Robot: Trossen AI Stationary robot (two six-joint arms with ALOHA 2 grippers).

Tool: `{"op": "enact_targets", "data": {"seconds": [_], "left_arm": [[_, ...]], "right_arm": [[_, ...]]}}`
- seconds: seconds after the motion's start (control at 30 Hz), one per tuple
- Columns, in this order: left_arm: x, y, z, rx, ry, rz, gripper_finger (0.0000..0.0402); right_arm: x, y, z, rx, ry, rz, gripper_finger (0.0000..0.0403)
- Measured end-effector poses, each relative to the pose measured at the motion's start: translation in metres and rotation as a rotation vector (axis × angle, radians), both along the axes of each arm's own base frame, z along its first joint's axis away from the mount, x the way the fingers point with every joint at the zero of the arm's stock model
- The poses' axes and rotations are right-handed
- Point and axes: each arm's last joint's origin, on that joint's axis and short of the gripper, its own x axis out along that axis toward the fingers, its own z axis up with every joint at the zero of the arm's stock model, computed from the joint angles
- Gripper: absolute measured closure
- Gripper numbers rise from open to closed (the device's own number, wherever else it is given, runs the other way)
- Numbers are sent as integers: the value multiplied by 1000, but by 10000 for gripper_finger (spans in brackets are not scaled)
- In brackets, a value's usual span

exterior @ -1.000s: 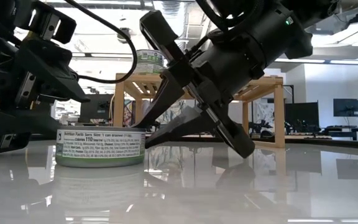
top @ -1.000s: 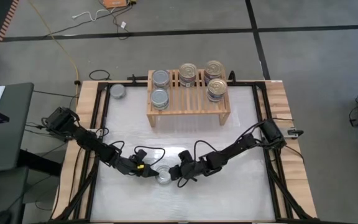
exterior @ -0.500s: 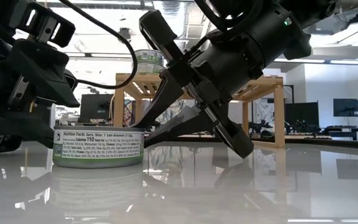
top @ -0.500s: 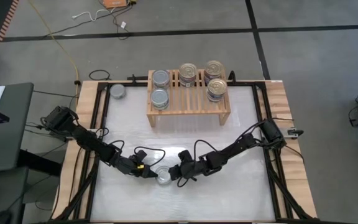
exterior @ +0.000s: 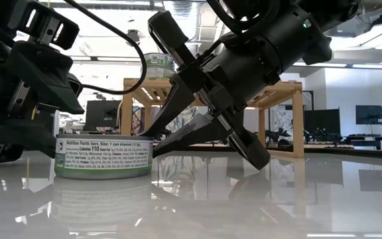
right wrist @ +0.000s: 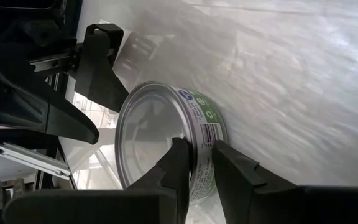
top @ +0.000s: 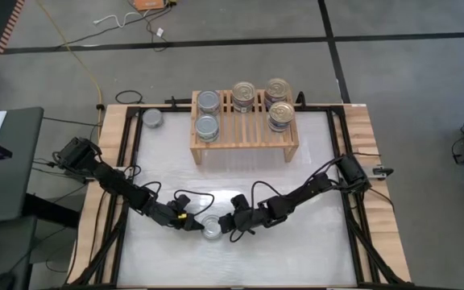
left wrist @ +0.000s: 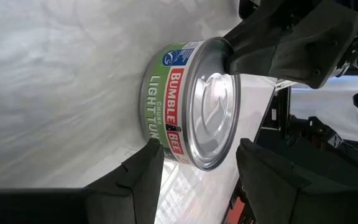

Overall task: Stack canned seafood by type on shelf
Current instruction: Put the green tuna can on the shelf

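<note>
One tuna can (top: 212,229) stands upright on the white table (top: 312,250), between the two claws at the near-centre. The right claw (right wrist: 196,163) is closed down on the can's rim, one finger (right wrist: 173,163) over the silver lid and the other against the green label wall; in the low view its fingers (exterior: 178,136) reach the can (exterior: 103,157) from the side. The left claw (left wrist: 194,165) stands apart, its two fingers (left wrist: 143,167) straddling the can (left wrist: 191,102) without visible contact. Beyond both claws, well apart from them, the wooden shelf (top: 244,138) carries two silver-topped tins (top: 207,114) on one side and three gold-topped stacks (top: 268,102) toward the other. A single silver tin (top: 152,119) sits on the table just beside the shelf's left end.
</note>
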Motion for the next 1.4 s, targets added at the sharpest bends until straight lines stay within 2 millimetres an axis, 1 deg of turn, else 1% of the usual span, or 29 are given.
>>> {"op": "enact_targets", "data": {"seconds": [0.6,0.73,0.9,1.0,1.23,1.3,1.4], "left_arm": [[0,0,0,-5,-4,10,208],[0,0,0,16,-12,-3,208],[1,2,1,33,-25,62,204],[1,2,0,41,-24,67,189],[1,2,1,51,-30,67,122],[1,2,1,50,-38,68,111],[1,2,1,40,-38,73,107]], "right_arm": [[1,-2,0,-4,-6,2,308],[1,-2,0,-10,-7,7,308],[2,-2,0,-15,-11,13,308],[2,-2,1,-16,-11,13,308],[2,-2,1,-14,-13,13,308],[2,-2,1,-13,-15,13,308],[2,-2,1,-13,-16,13,308]]}}
